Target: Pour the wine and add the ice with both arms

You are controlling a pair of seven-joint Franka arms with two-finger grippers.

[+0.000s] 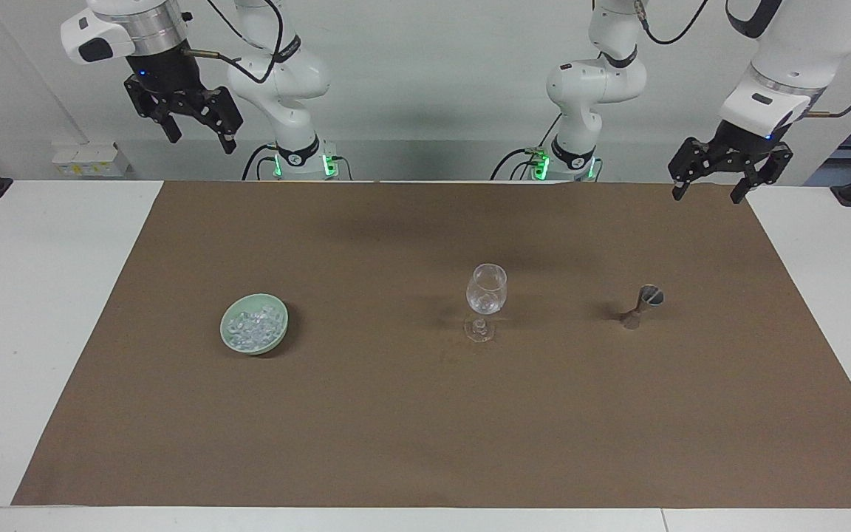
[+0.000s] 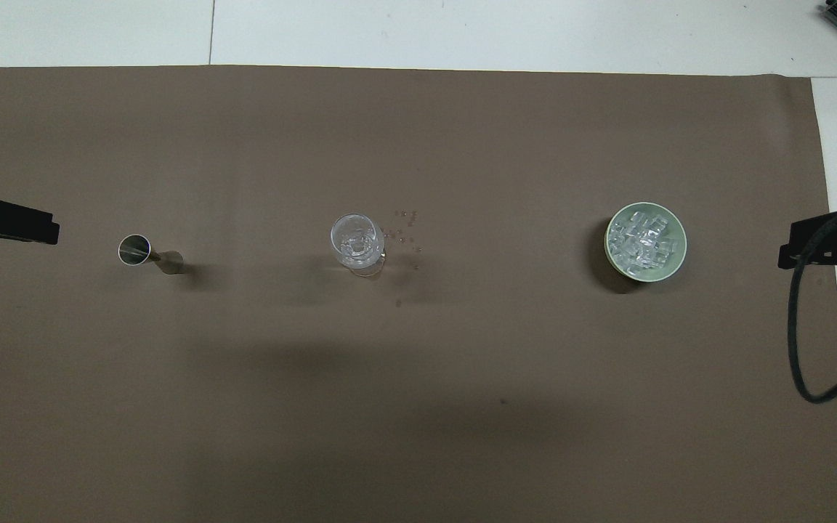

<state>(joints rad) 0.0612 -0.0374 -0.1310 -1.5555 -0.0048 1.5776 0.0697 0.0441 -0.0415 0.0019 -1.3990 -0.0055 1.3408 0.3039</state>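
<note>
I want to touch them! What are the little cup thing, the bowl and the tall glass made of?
Jigger: probably polished steel, silvery and mirror-like. Bowl: likely glazed ceramic, pale green and smooth. Stemmed glass: clear glass, or maybe plastic; you see through it.

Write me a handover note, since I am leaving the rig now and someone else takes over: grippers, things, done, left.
Left gripper: open, empty, raised at its own end of the table.
Right gripper: open, empty, raised high at its own end.
Ice fills the green bowl; the jigger stands toward the left arm's end; the glass stands between them, with clear pieces in it.
Done: glass looks filled.
Left: apparently nothing; check.
</note>
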